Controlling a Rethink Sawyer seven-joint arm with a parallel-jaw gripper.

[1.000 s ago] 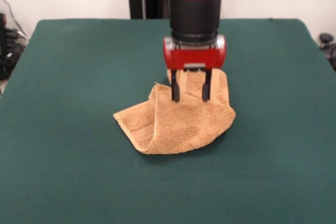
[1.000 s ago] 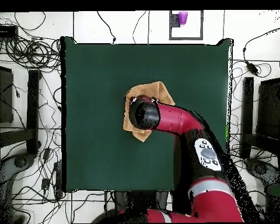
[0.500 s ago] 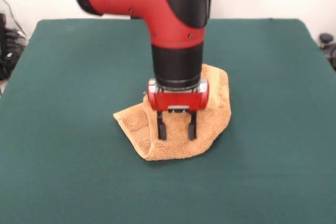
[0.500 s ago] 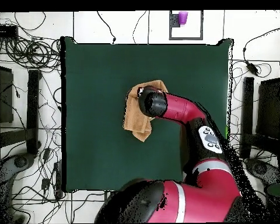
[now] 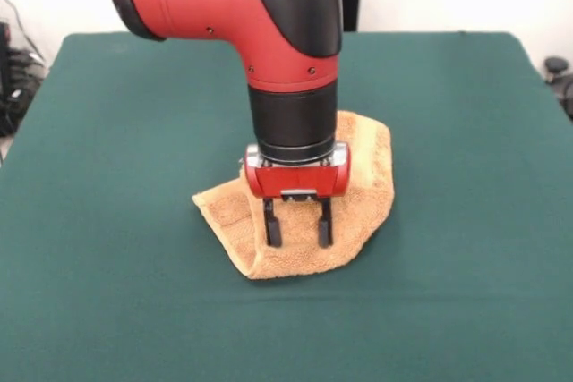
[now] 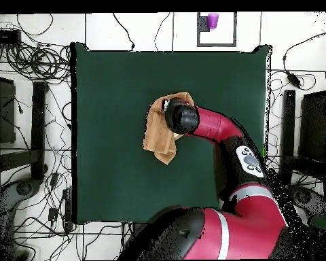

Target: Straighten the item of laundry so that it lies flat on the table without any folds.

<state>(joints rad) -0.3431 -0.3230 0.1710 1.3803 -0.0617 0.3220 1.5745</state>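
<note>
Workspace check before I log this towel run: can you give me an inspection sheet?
Surface: dark green table, bare apart from the towel.
Job's things: orange-tan towel near the middle, crumpled and folded over, not flat.
Clutter: nothing seen on the table.
Gripper: gripper open, fingers pointing down over the towel's near part.
Cables: many loose cables on the floor around the table.
Surroundings: purple cup on the floor beyond the table's edge.
</note>
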